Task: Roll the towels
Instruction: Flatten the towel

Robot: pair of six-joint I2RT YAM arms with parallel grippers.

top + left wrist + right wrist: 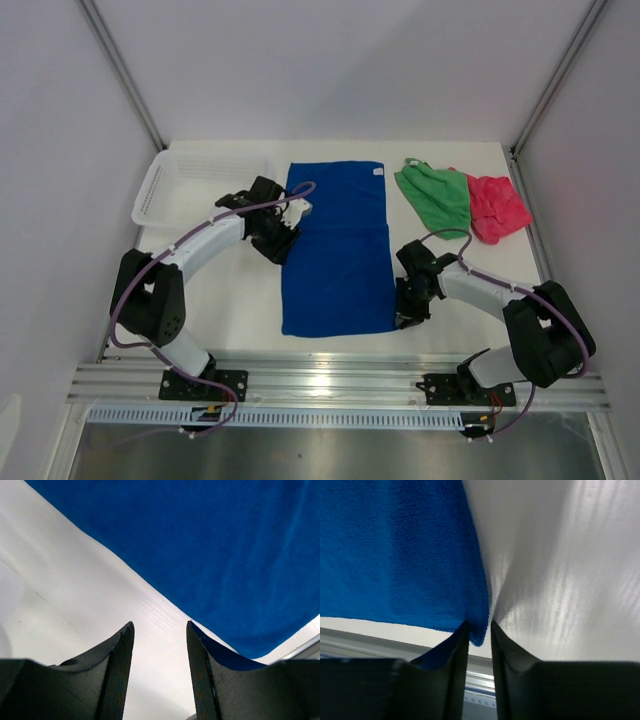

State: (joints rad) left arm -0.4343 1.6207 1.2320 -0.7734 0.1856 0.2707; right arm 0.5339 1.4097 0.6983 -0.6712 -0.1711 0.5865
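Showing you blue towel [337,245] flat on surface [235,300] | left hand [160,626] released over its left edge | right hand [480,625] astride near-right corner, you can't tell if clenched | green towel [435,195], pink towel [497,207] bunched far right

**Legible markings, all views.** No text, brand, number or sign can be read in any view. In the top view, the blue towel [337,250] has a small white tag [378,171] at its far right corner. The tag is too small to show any characters. Both wrist views show plain blue cloth and the unmarked white bench [65,605], with no printing on either surface.
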